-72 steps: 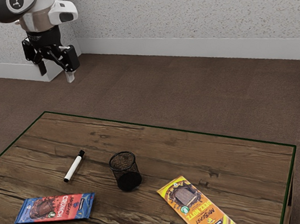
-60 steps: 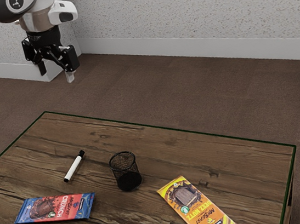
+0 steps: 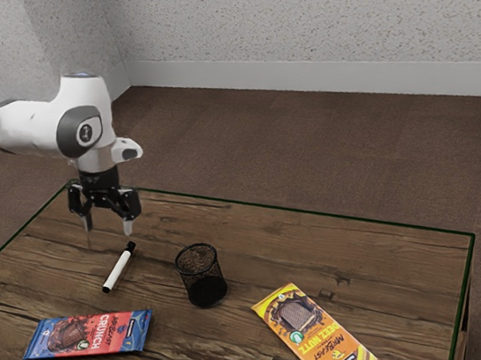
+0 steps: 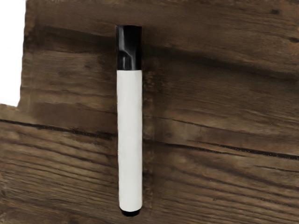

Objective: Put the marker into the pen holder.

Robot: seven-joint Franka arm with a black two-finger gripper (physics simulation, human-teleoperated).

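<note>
A: Where's the marker [image 3: 116, 274]?
B: On the tabletop [image 3: 228, 221], lying flat. White barrel, black cap, small black tip at the other end. Wrist view has its full length in sight.

A: Relative to the pincer [image 3: 110, 231]?
B: Below it and near. In the exterior view the cap end is the one nearer the pincer; the barrel slants off from there toward the exterior view's lower left. Exact height of the pincer over it: can't tell.

A: Pincer state?
B: Fingers [image 3: 129, 227] apart, clear gap, pointing down. Clamped on nothing. Marker is out of their grip.

A: Mesh pen holder [image 3: 203, 290]?
B: Near the marker, on its exterior view's right side, not touching. Black wire mesh, round, standing upright, mouth up.

A: Other stuff?
B: Two MrBeast chocolate bars, both flat. Red-and-blue Crunch bar [image 3: 88, 335] near the marker's tip end, gap between. Yellow-and-orange Deez Nutz bar [image 3: 318, 334] on the other side of the holder, lying at an angle.

A: Further out?
B: Wood-grain tabletop, dark green edge line. White arm [image 3: 31, 128] comes in from the exterior view's left, elevated, hand hanging down. Brown floor [image 3: 309, 162] beyond, then speckled wall [image 3: 317, 19] with a white baseboard [image 3: 298, 79].
</note>
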